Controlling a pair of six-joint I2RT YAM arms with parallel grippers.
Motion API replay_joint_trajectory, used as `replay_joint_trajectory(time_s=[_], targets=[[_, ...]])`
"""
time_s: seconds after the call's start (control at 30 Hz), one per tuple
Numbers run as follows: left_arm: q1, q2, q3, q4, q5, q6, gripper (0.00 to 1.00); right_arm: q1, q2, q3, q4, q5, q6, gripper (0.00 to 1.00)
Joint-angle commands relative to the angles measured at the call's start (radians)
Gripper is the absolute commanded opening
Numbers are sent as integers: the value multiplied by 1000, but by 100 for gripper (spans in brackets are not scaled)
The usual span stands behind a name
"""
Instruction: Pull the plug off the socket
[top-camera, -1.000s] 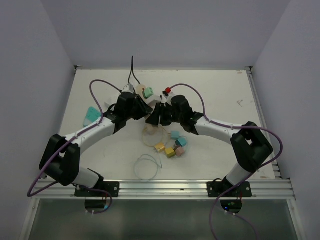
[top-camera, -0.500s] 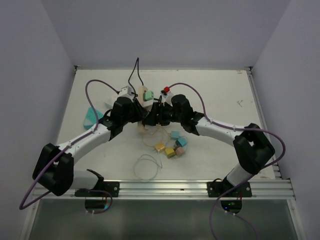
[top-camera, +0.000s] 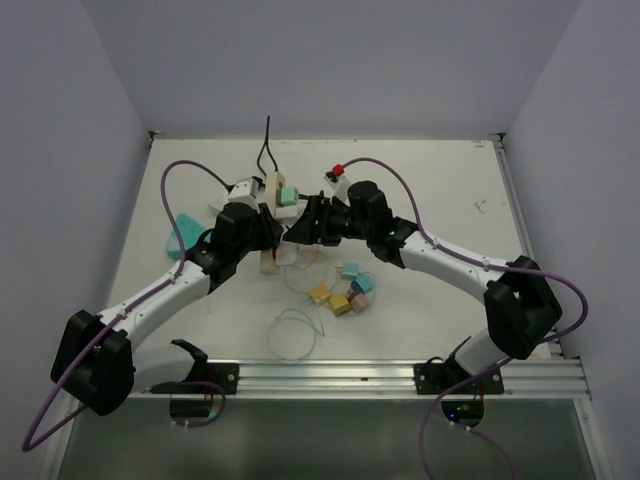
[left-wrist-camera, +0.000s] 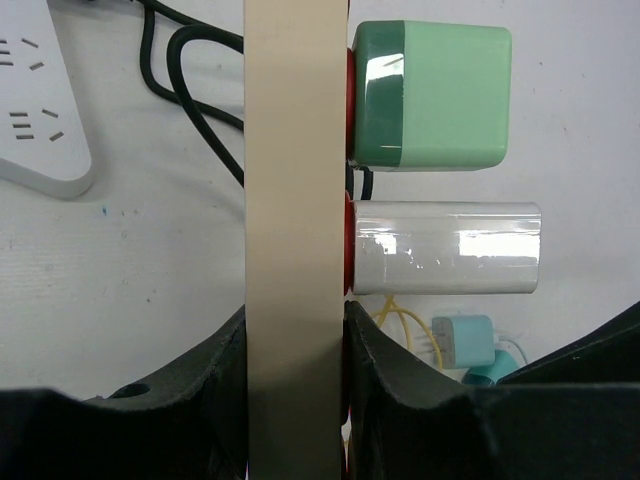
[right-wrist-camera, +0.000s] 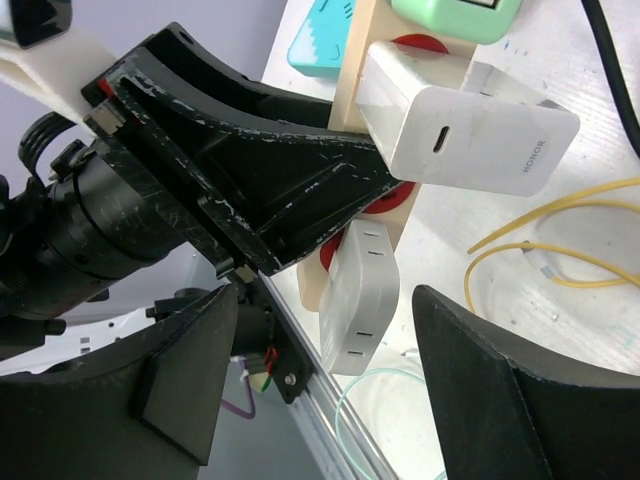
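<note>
Looks like the lineup-before-the-pull step. The left tool (left-wrist-camera: 296, 352) is clamped on the beige strip (left-wrist-camera: 295, 200), holding it on edge over the surface (top-camera: 430, 190). The right tool (right-wrist-camera: 335, 310) is spread wide with the lower white plug (right-wrist-camera: 362, 290) sitting between its fingers, and I can't see any contact yet. That plug is still seated in the strip, below the bigger white charger (right-wrist-camera: 465, 125) and a green plug (left-wrist-camera: 430, 95). I'd guess the next move is to close squarely on it and pull straight away from the strip's face while the left braces.
</note>
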Motion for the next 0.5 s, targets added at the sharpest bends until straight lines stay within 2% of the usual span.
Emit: replay_joint_trajectory(time_s=[0.0, 0.37, 0.47], targets=[[-2, -48, 24, 168, -29, 27, 0, 4, 12, 28, -3, -23, 54, 73], [-2, -54, 38, 178, -37, 30, 0, 66, 127, 91, 15, -33, 64, 50], [-1, -62, 35, 180, -46, 41, 0, 70, 136, 86, 20, -29, 65, 31]])
